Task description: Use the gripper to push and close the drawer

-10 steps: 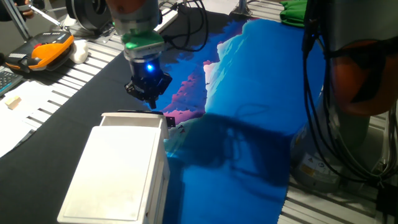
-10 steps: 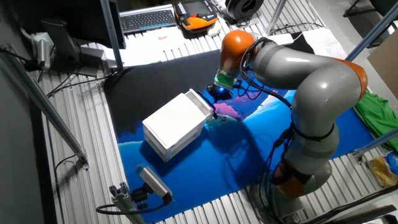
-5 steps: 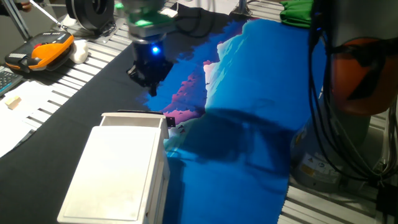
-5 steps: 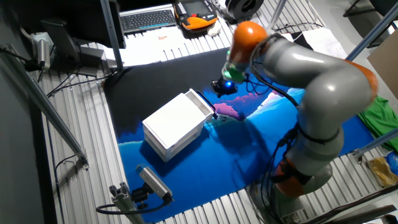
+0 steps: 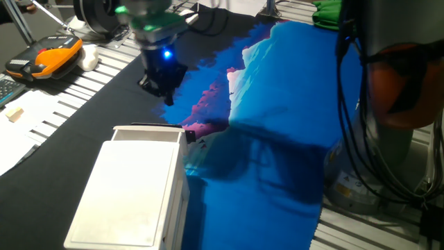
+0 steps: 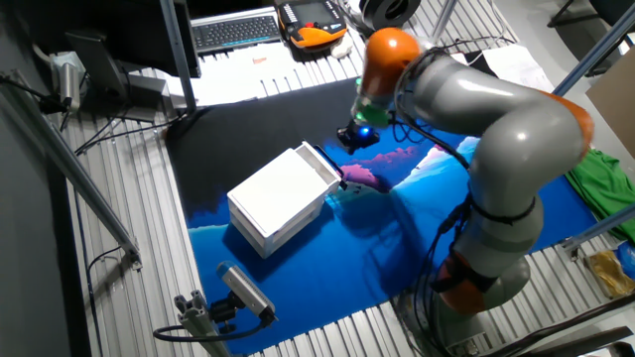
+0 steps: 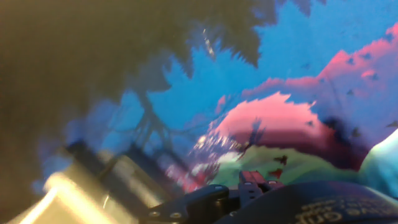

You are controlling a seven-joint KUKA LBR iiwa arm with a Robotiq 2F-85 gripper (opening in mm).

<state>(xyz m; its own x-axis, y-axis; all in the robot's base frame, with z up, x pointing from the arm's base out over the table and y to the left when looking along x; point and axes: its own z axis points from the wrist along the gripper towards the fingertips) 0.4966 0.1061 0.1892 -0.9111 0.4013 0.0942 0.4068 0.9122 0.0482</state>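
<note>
The gripper (image 5: pixel 167 97) hangs over the black part of the mat, a short way beyond the far end of the white casing (image 5: pixel 132 191), touching nothing. Its blue light and green ring glow. Its black fingers taper to one point and look shut and empty. The drawer (image 5: pixel 148 130) shows only as a thin white rim sticking out slightly at the casing's far end. In the other fixed view the gripper (image 6: pixel 356 139) is up and to the right of the drawer end (image 6: pixel 324 164). The hand view is blurred; the drawer end (image 7: pixel 65 186) shows at lower left.
A blue and pink printed mat (image 5: pixel 277 104) covers the table to the right of the casing. An orange handheld device (image 5: pixel 48 57) and papers lie at the far left. The arm's grey base (image 6: pixel 486 248) with its cables stands at the right.
The gripper has lifted and drawn back from the drawer's end, away from the casing and a little to the left. The drawer and casing have not moved.
</note>
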